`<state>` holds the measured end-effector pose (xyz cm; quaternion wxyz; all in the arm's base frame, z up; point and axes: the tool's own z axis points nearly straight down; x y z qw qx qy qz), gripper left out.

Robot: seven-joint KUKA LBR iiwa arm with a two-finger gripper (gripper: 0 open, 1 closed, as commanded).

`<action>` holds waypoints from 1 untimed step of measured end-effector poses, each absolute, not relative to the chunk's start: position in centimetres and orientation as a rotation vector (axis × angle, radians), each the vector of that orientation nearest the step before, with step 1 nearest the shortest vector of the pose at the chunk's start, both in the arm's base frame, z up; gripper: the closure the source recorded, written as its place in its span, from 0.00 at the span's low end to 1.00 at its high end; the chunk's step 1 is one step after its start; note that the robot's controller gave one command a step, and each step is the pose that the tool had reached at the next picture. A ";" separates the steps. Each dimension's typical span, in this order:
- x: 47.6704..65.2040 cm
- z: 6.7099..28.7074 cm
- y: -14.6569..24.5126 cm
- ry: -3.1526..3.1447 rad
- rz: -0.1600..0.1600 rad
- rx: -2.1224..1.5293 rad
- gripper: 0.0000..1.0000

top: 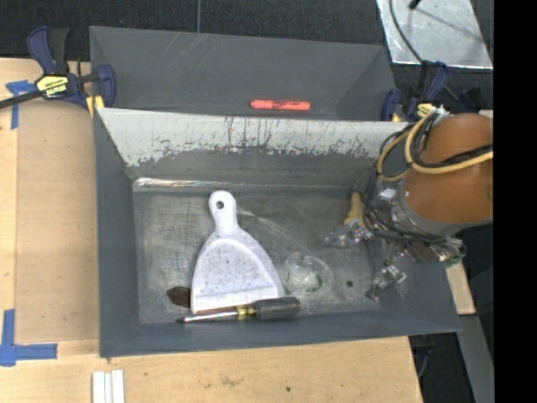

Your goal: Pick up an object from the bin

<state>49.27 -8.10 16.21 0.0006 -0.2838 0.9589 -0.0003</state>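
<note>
A white dustpan (228,269) lies well left of the gripper (367,260). A dark-handled screwdriver (252,311) lies along the dustpan's near edge, with a small dark brown thing (178,295) beyond at the far left. A crumpled clear plastic piece (305,274) sits nearer the gripper.

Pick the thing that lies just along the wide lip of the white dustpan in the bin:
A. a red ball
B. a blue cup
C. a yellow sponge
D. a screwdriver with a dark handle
D: the screwdriver lies flat beside the wide lip of the white dustpan, along the wall of the bin at the bottom of the view.
</note>
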 end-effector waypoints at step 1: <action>49.3 15.5 -7.6 2.975 -0.005 -0.986 0.00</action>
